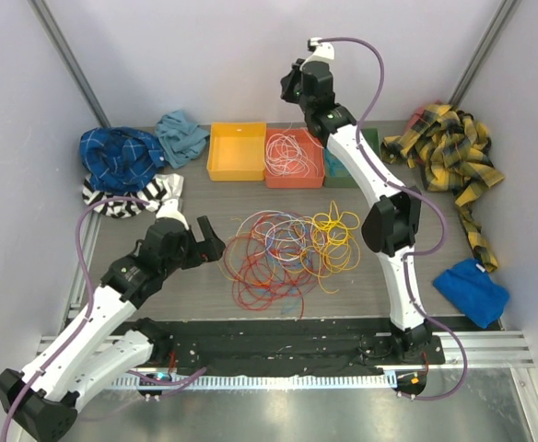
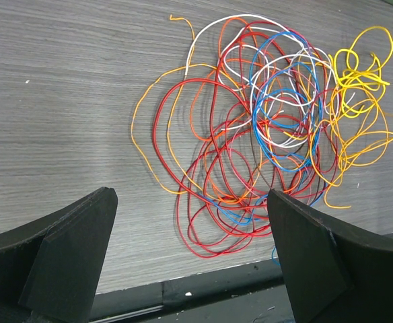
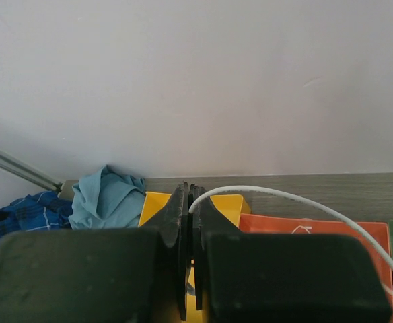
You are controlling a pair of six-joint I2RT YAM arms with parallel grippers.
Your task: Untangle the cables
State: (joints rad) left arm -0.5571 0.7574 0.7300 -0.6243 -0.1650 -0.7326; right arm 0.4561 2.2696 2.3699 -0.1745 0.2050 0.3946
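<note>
Pinching a white cable (image 3: 284, 196), right claw (image 3: 190, 202) sits at lower centre of its view; left claw (image 2: 191, 195) spread wide, lower frame, below tangle (image 2: 264, 121) on surface (image 2: 62, 101).

Light is even and diffuse, from above. The tangle of thin coloured cables (image 2: 264, 128) throws only faint, soft shadows on the grey wood-grain worktop (image 2: 62, 101). The shiny metal plate (image 1: 297, 414) shows mild glare. The jaws of the right gripper (image 3: 188, 202), close to the lens, are out of focus.
</note>
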